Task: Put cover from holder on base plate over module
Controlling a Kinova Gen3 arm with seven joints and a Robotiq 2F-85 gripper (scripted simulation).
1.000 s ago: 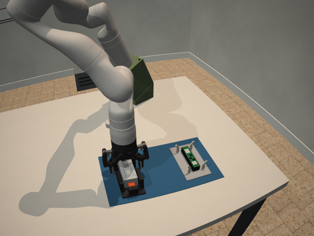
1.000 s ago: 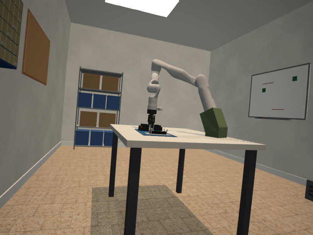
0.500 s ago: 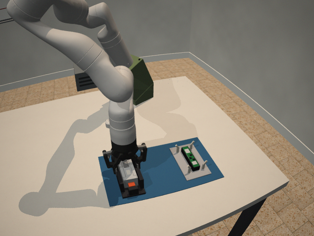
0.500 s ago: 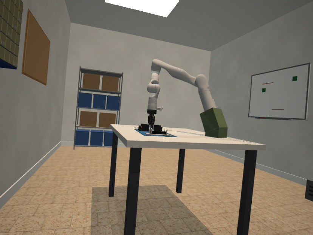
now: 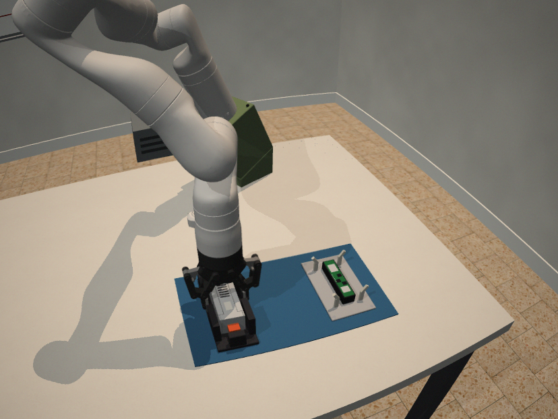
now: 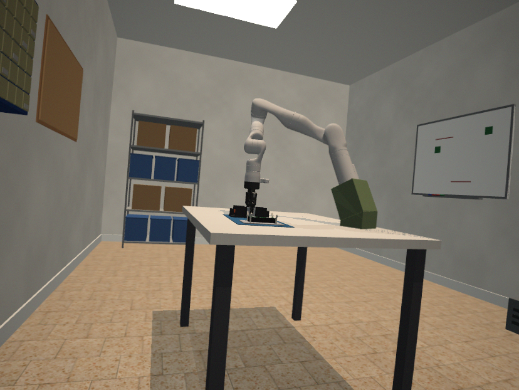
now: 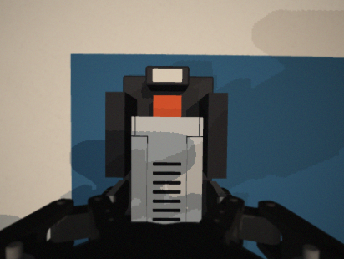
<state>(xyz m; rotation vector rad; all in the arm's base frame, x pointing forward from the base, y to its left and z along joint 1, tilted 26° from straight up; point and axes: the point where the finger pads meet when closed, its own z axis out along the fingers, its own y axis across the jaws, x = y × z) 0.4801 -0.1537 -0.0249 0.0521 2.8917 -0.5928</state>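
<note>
- Your cover (image 5: 228,302) (image 7: 167,146), pale grey with dark slots across its top, sits in its black holder (image 5: 250,318) (image 6: 239,210) (image 7: 218,138) at the left of the blue mat (image 5: 284,310) (image 6: 232,219) (image 7: 271,125), as you look from the top view.
- You have the gripper (image 5: 225,300) (image 6: 251,207) (image 7: 167,192) pointing down over the far part of the cover, with its fingers part-way open on the left and right of it (the tips are hidden, so you cannot tell whether they grip the walls).
- At the near end, you can see an orange patch (image 5: 233,327) (image 7: 167,105) between the holder's dark side walls.
- Your base plate (image 5: 322,295) (image 6: 247,222) lies on the mat's right part, well apart from the holder.
- The module (image 5: 339,281) (image 6: 263,219), green on top with black sides, is on that plate between four upright posts, and you have it uncovered.
- Your arm (image 5: 216,203) (image 6: 293,119) reaches in from the far side of the table (image 5: 406,338) (image 6: 323,241) (image 7: 33,125), its last section upright above the gripper.
- Beyond the mat, you can see a green angular block (image 5: 255,144) (image 6: 356,205) on the tabletop.

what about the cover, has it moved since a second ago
No, the grey cover shows no visible shift: in the top view it lies in the same spot between the black holder's walls.
</note>
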